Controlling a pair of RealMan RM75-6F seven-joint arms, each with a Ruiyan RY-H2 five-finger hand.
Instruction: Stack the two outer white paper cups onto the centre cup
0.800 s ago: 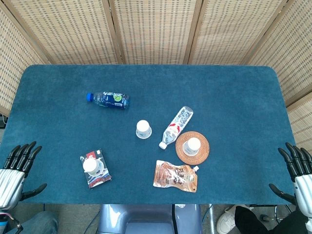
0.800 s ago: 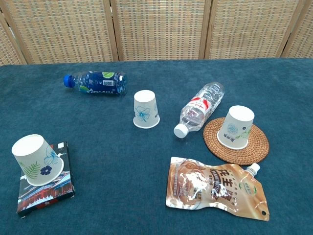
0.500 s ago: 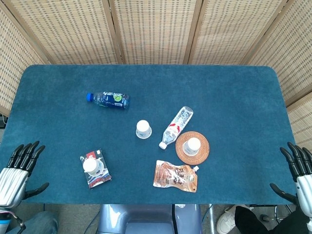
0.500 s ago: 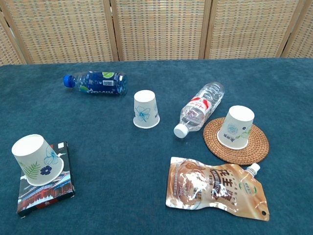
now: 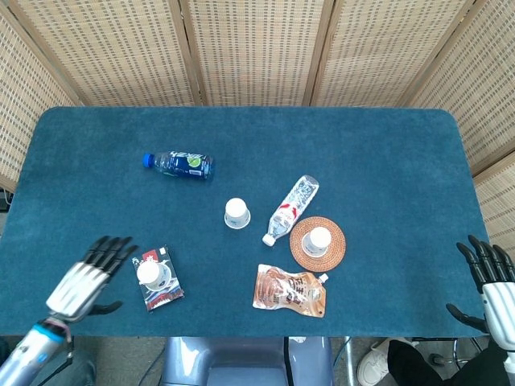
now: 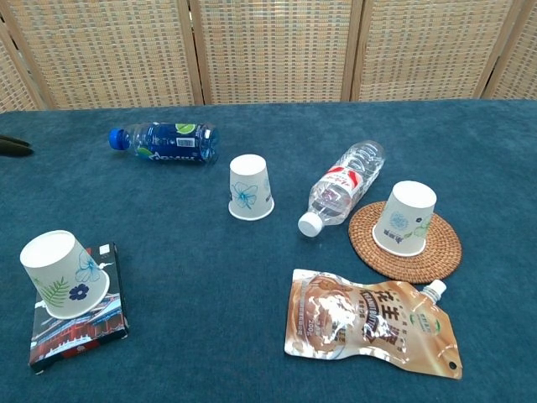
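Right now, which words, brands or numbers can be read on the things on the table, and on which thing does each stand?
Brown pouch: large Chinese characters, which seem to read "花生", with smaller print too small to read.
Clear bottle: red and white label, text blurred.
Blue bottle: label print too small to read.
Dark packet under the left cup: picture only; no text legible.
The cups show flower drawings, and the one on the coaster also has small dark characters.
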